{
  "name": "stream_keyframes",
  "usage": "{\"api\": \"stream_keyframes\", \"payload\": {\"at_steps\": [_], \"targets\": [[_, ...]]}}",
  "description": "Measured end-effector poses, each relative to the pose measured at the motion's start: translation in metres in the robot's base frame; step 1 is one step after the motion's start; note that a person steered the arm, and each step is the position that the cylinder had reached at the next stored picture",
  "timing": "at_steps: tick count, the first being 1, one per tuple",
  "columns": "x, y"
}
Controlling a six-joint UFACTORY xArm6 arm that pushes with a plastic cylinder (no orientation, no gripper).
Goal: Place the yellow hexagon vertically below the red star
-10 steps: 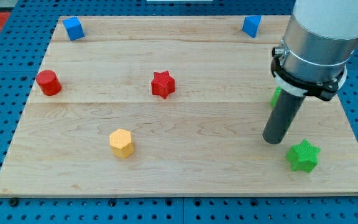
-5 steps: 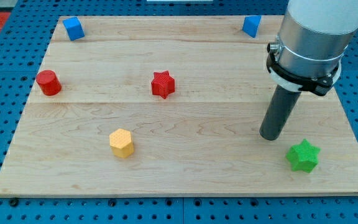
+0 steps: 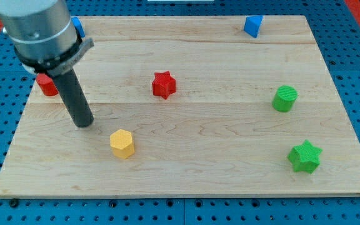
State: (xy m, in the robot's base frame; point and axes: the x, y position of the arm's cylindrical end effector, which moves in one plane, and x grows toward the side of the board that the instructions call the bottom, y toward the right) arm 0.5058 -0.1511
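Note:
The yellow hexagon point(image 3: 122, 144) sits on the wooden board point(image 3: 199, 175) at the lower left of centre. The red star point(image 3: 164, 85) lies up and to the right of it, near the board's middle. My tip point(image 3: 84, 124) touches the board up and to the left of the yellow hexagon, with a small gap between them. The rod rises from the tip toward the view's upper left.
A red cylinder point(image 3: 46, 86) is partly hidden behind the rod at the left. A blue block point(image 3: 77, 26) shows at the top left, a blue block point(image 3: 252, 26) at the top right. A green cylinder point(image 3: 285, 99) and a green star point(image 3: 305, 156) are at the right.
My tip has swept from the board's right side, near the green blocks, to the left side beside the yellow hexagon. The green cylinder is now uncovered. No block has moved.

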Motion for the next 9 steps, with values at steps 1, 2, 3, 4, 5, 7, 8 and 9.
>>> {"api": "stream_keyframes", "payload": {"at_steps": [1,2,3,4,5,7,8,9], "targets": [[0.013,0.075],[0.029,0.006],[0.078,0.030],[0.064,0.088],[0.071,0.039],[0.030,-0.010],[0.031,-0.009],[0.031,-0.009]]}}
